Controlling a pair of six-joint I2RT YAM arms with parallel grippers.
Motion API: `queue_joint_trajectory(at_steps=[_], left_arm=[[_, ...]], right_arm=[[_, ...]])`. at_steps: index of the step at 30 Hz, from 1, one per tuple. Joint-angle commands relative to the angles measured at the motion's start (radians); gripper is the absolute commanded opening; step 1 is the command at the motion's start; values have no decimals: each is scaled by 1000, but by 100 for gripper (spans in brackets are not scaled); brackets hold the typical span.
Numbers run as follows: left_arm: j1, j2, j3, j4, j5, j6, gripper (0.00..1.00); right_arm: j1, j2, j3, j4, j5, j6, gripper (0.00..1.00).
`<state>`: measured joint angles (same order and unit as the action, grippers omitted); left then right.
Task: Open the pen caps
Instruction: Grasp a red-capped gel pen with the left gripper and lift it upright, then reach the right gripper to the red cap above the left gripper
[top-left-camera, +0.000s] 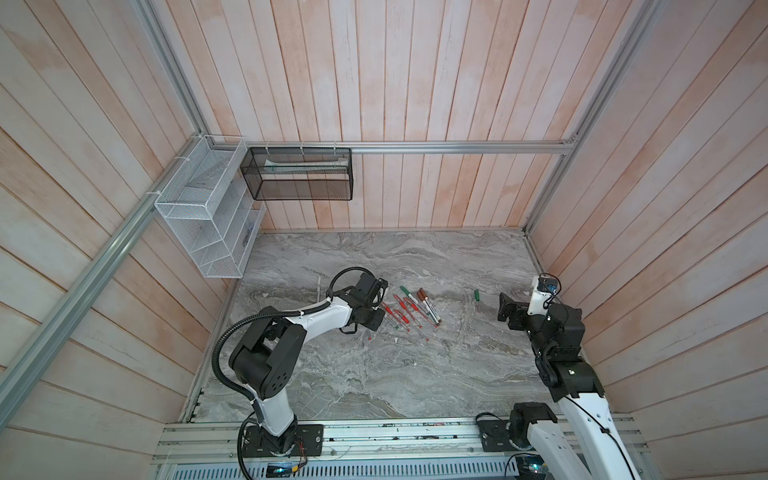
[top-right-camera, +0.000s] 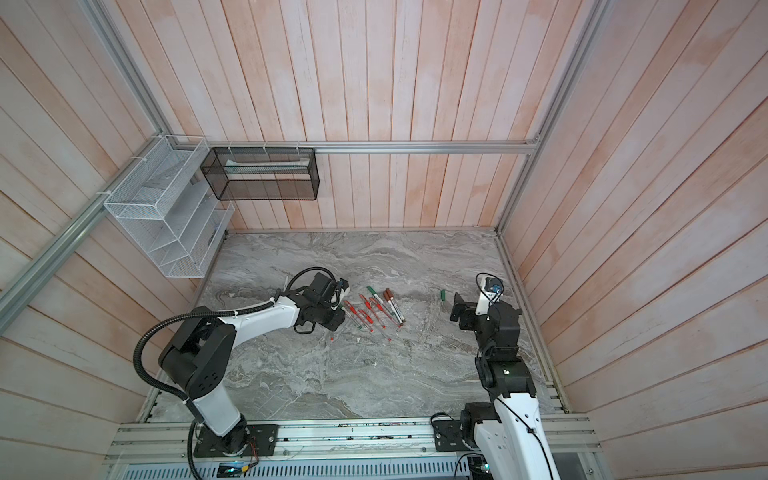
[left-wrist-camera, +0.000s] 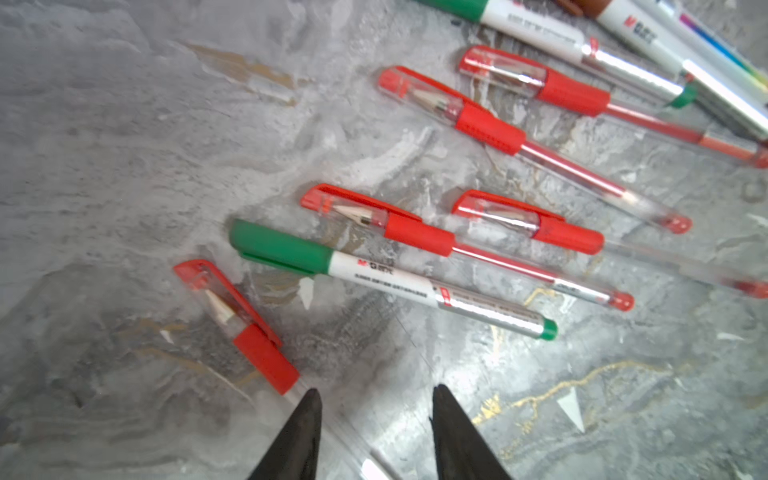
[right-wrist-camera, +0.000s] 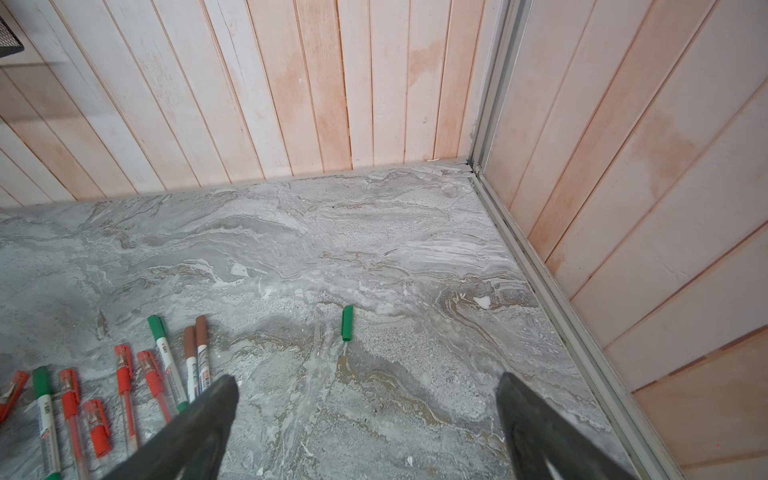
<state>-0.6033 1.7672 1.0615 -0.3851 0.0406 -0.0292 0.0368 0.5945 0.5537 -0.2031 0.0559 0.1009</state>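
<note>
Several capped pens (top-left-camera: 409, 309) lie in a cluster mid-table, seen in both top views. Slim red pen caps (left-wrist-camera: 419, 93) with clips and a green cap (left-wrist-camera: 280, 247) sit on their barrels; brown caps (right-wrist-camera: 195, 334) top two markers. My left gripper (left-wrist-camera: 377, 397) hangs low over the cluster's left edge with its jaws apart. The clear barrel of the nearest red-capped pen (left-wrist-camera: 237, 320) runs between them, close to one finger (left-wrist-camera: 309, 415). A loose green cap (right-wrist-camera: 347, 323) lies alone to the right. My right gripper (right-wrist-camera: 366, 377) stands wide open above bare table, short of that cap.
A white wire basket (top-left-camera: 208, 216) and a black mesh basket (top-left-camera: 299, 174) hang on the back-left walls. A thin pale stick (top-left-camera: 319, 286) lies left of the left wrist. Wooden walls close three sides; an aluminium rail (top-left-camera: 374, 436) runs along the front.
</note>
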Motion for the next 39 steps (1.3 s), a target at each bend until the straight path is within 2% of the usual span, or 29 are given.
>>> queue_joint_trajectory(at_steps=[1, 12, 14, 17, 26, 34, 39], left_arm=[[18, 24, -25, 1, -12, 8, 46], [34, -13, -114, 38, -28, -7, 49], [37, -9, -124, 48, -17, -9, 45], [44, -4, -125, 49, -18, -3, 34], [82, -30, -135, 53, -8, -6, 9], [97, -124, -155, 80, 7, 12, 1], [105, -207, -126, 88, 93, 29, 0]], right_arm=[[7, -4, -11, 7, 29, -11, 97], [8, -11, -14, 21, 17, -10, 97], [9, -11, -12, 15, 21, -10, 97], [8, -11, -12, 11, 28, -10, 97], [8, -11, -14, 19, 26, -11, 97], [8, -1, -15, 21, 14, -11, 97], [8, 22, 3, 14, -37, 14, 94]])
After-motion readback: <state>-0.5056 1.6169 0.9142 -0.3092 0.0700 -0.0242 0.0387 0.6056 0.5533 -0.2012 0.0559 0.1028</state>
